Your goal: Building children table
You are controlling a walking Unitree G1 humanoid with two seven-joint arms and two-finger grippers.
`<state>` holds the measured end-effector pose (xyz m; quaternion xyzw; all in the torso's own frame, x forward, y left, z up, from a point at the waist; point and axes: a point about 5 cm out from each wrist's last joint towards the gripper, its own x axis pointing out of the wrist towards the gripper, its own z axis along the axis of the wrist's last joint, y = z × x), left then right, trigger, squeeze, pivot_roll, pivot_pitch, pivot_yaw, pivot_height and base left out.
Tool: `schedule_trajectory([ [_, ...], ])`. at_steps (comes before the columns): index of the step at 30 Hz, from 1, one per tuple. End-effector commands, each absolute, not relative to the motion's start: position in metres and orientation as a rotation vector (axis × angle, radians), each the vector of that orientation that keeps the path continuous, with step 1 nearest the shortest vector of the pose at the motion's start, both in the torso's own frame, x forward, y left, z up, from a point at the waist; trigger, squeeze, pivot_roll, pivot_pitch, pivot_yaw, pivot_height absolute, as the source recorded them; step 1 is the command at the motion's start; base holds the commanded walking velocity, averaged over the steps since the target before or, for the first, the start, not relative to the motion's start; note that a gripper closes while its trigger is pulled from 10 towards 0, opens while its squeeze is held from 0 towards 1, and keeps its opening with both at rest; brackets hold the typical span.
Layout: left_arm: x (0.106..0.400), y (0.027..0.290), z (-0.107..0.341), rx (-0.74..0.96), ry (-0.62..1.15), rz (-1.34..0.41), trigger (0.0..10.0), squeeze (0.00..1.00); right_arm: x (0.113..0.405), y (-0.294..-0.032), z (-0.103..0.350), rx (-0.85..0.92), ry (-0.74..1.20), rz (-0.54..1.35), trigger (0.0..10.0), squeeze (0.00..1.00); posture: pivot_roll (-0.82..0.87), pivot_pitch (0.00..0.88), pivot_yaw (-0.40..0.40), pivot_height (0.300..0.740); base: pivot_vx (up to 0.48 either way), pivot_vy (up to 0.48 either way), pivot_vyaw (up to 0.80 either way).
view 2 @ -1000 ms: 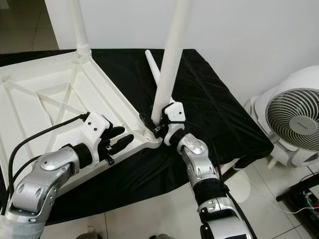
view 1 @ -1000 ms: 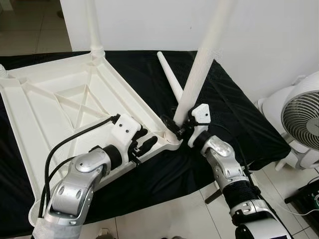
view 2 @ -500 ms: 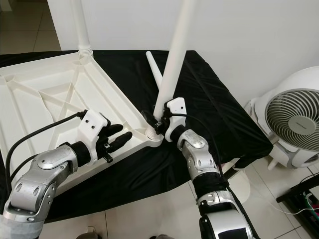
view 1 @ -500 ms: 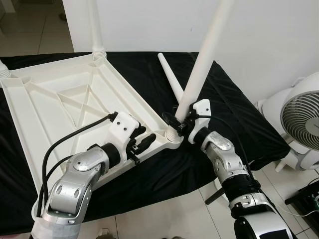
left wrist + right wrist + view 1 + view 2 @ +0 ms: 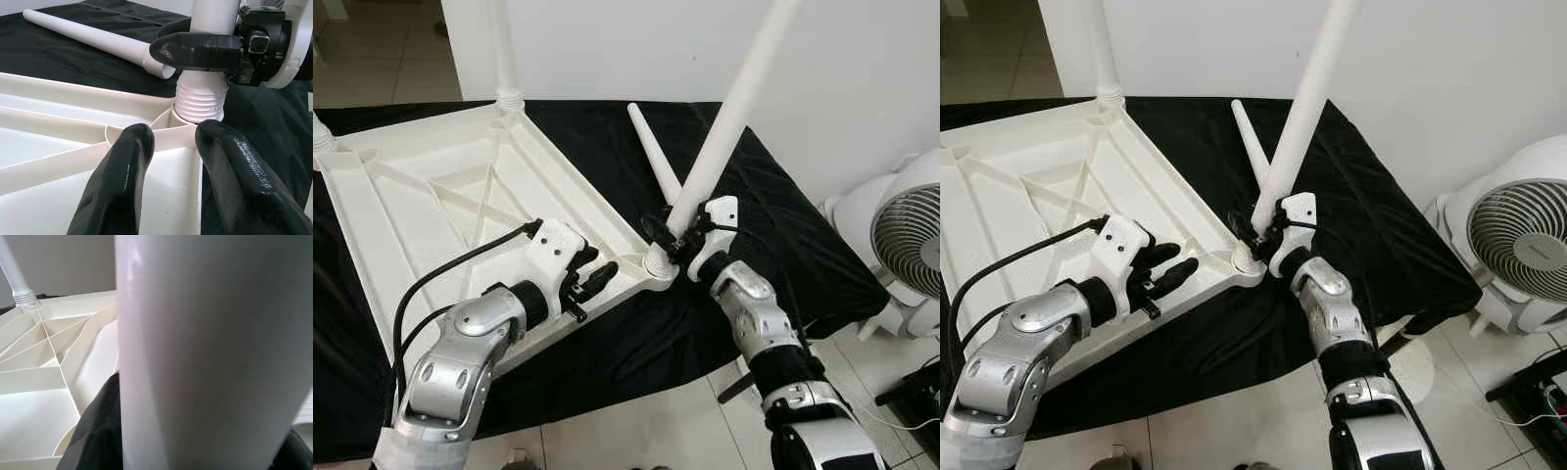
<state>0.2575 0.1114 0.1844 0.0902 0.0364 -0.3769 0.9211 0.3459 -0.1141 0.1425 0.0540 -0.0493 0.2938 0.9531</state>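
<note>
Here the white tabletop (image 5: 460,196) lies upside down on a black cloth (image 5: 773,225), ribbed underside up. The right gripper (image 5: 677,238) is clamped round the lower end of a long white leg (image 5: 729,122), just above its threaded collar, which sits at the tabletop's near corner socket (image 5: 188,117). The leg leans away to the robot's right and runs up out of the frame. In the left wrist view one black finger (image 5: 195,49) wraps across the leg's front, right above the ribbed threads, and the threads meet the socket rim; how deep they sit cannot be told.

The left gripper (image 5: 590,282) rests at the tabletop's near edge, just left of that corner. Its two fingers (image 5: 122,181) are spread a little apart, with a rib of the underside between them; whether they press on it cannot be told.

A spare leg (image 5: 654,162) lies flat on the cloth beyond the corner, its threaded end near the socket. Another leg (image 5: 501,49) stands upright in the far corner, and the base of one more (image 5: 319,134) shows at the left corner. A white fan (image 5: 1518,240) stands on the tiled floor (image 5: 636,431) to the right, beside the white wall (image 5: 626,49)
</note>
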Motion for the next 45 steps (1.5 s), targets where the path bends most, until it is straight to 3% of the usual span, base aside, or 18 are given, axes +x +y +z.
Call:
schedule_trajectory([
  [1,0.258,0.113,0.189,0.189,0.058,-0.713,10.0,0.0,0.336,-0.129,0.104,0.1,0.055,0.499,10.0,0.0,0.14,0.082,-0.095,0.74,0.0,0.0,0.0],
  [15,0.258,0.115,0.191,0.188,0.057,-0.709,10.0,0.0,0.327,-0.12,0.089,-0.111,0.106,0.602,10.0,0.0,0.14,0.085,-0.092,0.74,0.0,0.0,0.0],
  [27,0.258,0.117,0.192,0.192,0.056,-0.702,10.0,0.0,0.326,-0.123,0.086,-0.079,0.118,0.588,10.0,0.0,0.14,0.085,-0.091,0.74,0.0,0.0,0.0],
  [33,0.258,0.117,0.194,0.195,0.054,-0.704,10.0,0.0,0.328,-0.13,0.083,0.006,0.127,0.47,10.0,0.0,0.14,0.082,-0.085,0.74,0.0,0.0,0.0],
  [45,0.258,0.117,0.194,0.198,0.055,-0.713,10.0,0.0,0.332,-0.134,0.085,0.006,0.097,0.363,10.0,0.0,0.14,0.078,-0.085,0.74,0.0,0.0,0.0],
])
